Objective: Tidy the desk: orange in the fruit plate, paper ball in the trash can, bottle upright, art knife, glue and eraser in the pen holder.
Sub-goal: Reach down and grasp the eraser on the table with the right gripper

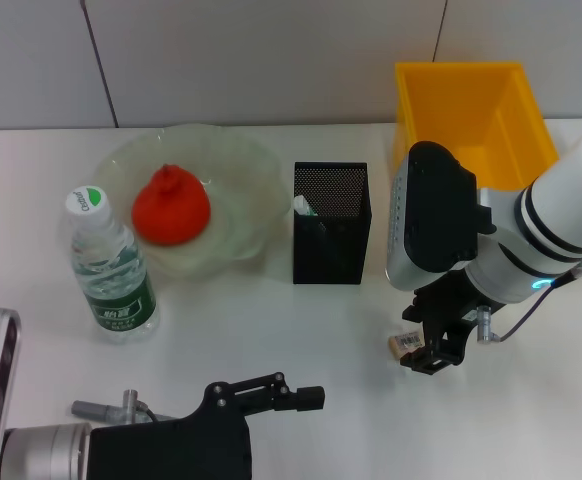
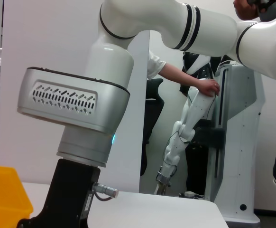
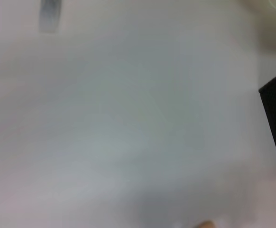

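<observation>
At the near edge of the white desk (image 1: 301,330), the left gripper (image 1: 296,398) is seen low in the head view, its black fingers spread wide apart with nothing held between them; that arm is parked there. Slightly farther off, on the right side, the right gripper (image 1: 433,352) is lowered to the desk surface just beside a small pale eraser (image 1: 406,344), which lies flat on the desk, touching or almost touching the fingertips. This gripper is partly open.

To the left, a water bottle (image 1: 111,268) with a green label is found standing upright on the desk. Behind it, the clear fruit plate (image 1: 246,175) is occupied by the orange (image 1: 170,206). Just beside the plate, on its right, the black mesh pen holder (image 1: 331,225) is placed, with a white-and-green item (image 1: 304,208) showing inside at its left wall. Farthest back on the right, the yellow trash can (image 1: 471,120) is set against the wall; its visible interior is bare.
</observation>
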`<state>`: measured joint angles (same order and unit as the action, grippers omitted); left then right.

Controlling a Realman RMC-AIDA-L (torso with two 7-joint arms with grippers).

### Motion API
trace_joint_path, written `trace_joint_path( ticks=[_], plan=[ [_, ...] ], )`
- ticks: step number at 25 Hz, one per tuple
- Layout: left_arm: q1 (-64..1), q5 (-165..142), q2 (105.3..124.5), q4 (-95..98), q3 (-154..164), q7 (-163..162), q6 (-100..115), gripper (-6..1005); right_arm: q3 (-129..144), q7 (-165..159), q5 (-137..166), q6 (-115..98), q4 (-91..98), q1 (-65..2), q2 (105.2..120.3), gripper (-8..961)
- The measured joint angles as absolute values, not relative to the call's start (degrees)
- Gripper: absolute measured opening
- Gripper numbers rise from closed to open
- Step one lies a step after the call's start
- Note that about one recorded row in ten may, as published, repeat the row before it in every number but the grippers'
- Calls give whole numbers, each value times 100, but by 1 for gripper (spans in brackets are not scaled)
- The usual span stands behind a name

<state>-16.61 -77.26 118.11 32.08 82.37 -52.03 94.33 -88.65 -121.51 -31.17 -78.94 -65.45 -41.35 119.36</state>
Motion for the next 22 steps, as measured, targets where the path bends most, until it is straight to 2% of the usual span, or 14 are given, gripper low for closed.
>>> trace_joint_path(
  ticks=[9, 15, 22],
  plan=[
    [-1661, -7726, 11821, 3208, 8225, -5203, 9500, 780, -8858, -12153, -3179, -7823, -6404, -4179, 11936, 541],
    [-1661, -7726, 11822, 3208, 8219, -5203, 9533, 780, -8859, -12153, -3183, -7741, -6197, -4267, 11936, 432],
    [-1661, -7726, 11819, 3208, 8218, -5203, 9536, 779, -8860, -12155, -3189, -7677, -6010, -4368, 11928, 423]
  ],
)
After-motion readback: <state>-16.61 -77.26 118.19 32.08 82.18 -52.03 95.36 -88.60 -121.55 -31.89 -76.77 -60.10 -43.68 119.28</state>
